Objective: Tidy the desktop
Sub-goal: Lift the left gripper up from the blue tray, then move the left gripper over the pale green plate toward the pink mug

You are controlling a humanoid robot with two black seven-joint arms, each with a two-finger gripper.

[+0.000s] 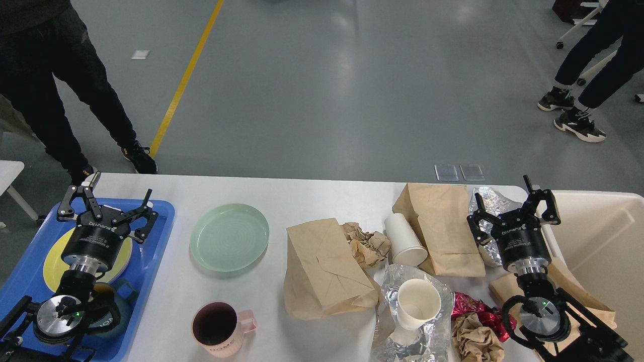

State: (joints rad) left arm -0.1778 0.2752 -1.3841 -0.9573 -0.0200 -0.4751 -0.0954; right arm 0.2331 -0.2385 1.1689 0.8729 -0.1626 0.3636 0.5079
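The white desktop (312, 196) spans the view, strewn with dishes and litter. My left gripper (104, 197) hovers open over the blue tray (163, 216), above a yellow plate (53, 264). A blue mug (113, 306) sits in the tray under my left arm. Over the right end my right gripper (513, 201) is open, above crumpled foil (490, 198). A green plate (229, 237) and a pink mug (221, 329) lie left of centre. Two brown paper bags (322, 266) (443, 226), two paper cups (402, 239) (417, 301) and crumpled paper (367, 244) fill the middle.
A beige bin (604, 236) stands off the right end of the desktop. Silver foil (432, 286), a red shiny wrapper (475, 306), a brown paper ball (475, 339) and a third bag (578, 286) lie near my right arm. People's legs (75, 100) (588, 75) stand on the floor beyond.
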